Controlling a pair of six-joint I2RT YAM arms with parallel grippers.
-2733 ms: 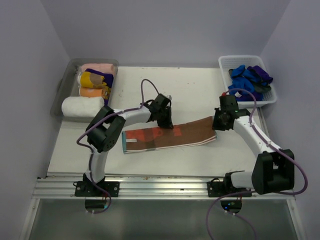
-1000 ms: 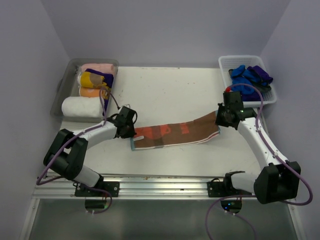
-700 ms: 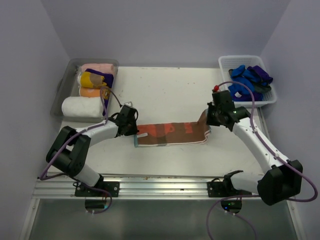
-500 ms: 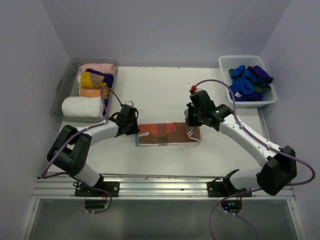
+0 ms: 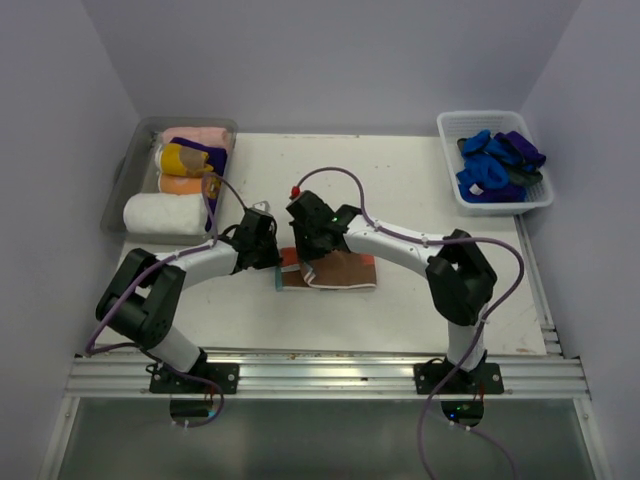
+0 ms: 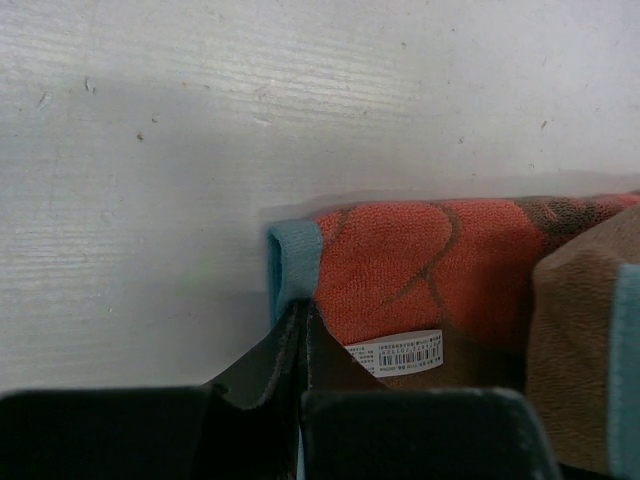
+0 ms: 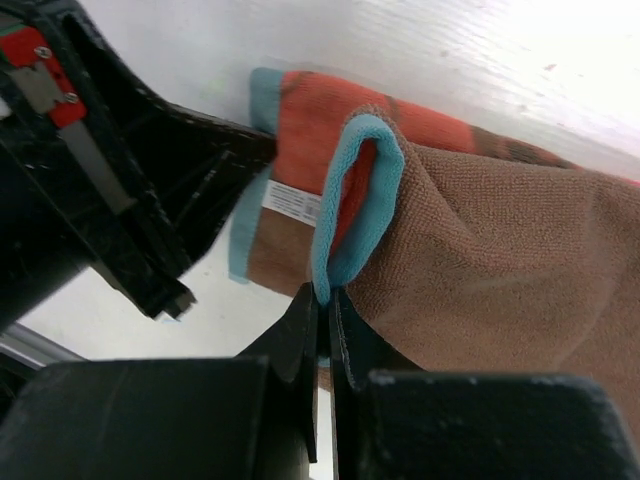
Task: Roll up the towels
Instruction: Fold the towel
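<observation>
An orange and brown towel [image 5: 335, 270] with a teal border lies folded over on the white table [image 5: 400, 180]. My left gripper [image 5: 272, 256] is shut on the towel's left teal edge [image 6: 292, 262], low on the table. My right gripper [image 5: 306, 252] is shut on the other teal-edged end [image 7: 352, 215] and holds it folded over above the left end, close to the left gripper. A white barcode label [image 6: 398, 352] shows on the upper side of the towel's left end.
A grey bin [image 5: 128, 170] at the back left holds several rolled towels [image 5: 165, 212]. A white basket [image 5: 497, 120] at the back right holds blue and purple cloths [image 5: 495, 165]. The right arm reaches across the table's middle.
My right gripper has carried the towel's right end far leftward over the rest, folding the towel in half. The left gripper keeps its hold on the left edge.
</observation>
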